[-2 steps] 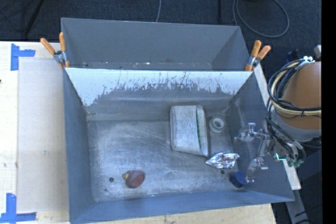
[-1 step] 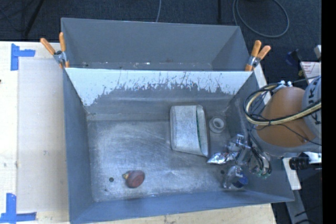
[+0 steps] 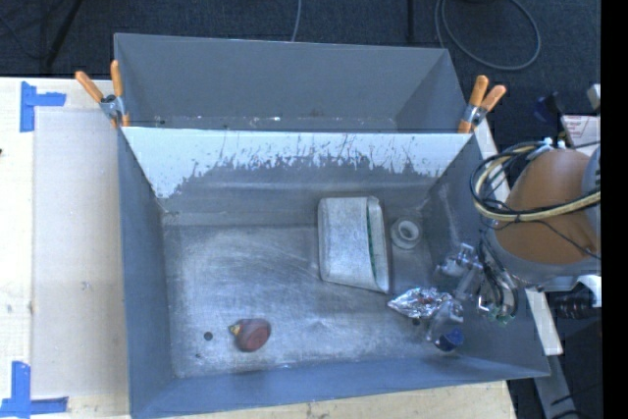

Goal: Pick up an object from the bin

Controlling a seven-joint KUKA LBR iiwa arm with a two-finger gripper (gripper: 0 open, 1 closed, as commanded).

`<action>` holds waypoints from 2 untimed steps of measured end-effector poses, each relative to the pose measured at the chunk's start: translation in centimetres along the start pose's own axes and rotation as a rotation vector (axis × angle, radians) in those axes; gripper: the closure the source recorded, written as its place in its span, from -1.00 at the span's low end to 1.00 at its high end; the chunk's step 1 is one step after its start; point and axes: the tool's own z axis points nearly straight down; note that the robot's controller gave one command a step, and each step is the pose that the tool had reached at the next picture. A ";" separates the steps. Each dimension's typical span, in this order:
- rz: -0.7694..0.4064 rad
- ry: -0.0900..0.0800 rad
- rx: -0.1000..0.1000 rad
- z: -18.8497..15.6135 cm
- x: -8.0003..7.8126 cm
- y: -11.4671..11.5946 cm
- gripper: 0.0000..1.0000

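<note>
My gripper (image 3: 473, 282) is low at the bin's right wall, near the front right corner. Just left of it, touching or almost touching, lies a crumpled piece of silver foil (image 3: 420, 303). A small blue thing (image 3: 449, 340) sits right below the foil, at the foot of the wall. A small grey ring (image 3: 406, 232) lies a little behind the gripper, towards the back. Whether the foil is held I cannot tell.
A grey-white sponge with a green edge (image 3: 351, 242) lies in the middle of the floor, left of the ring. A reddish-brown rounded lump (image 3: 252, 335) and a small dark speck (image 3: 208, 338) sit near the front left. The arm's orange cover and cables hang over the right rim.
</note>
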 end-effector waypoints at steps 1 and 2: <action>0.001 -0.001 0.001 -1.2 -0.1 -0.5 -1.00; 0.070 -0.007 -0.001 2.9 0.5 -0.4 -1.00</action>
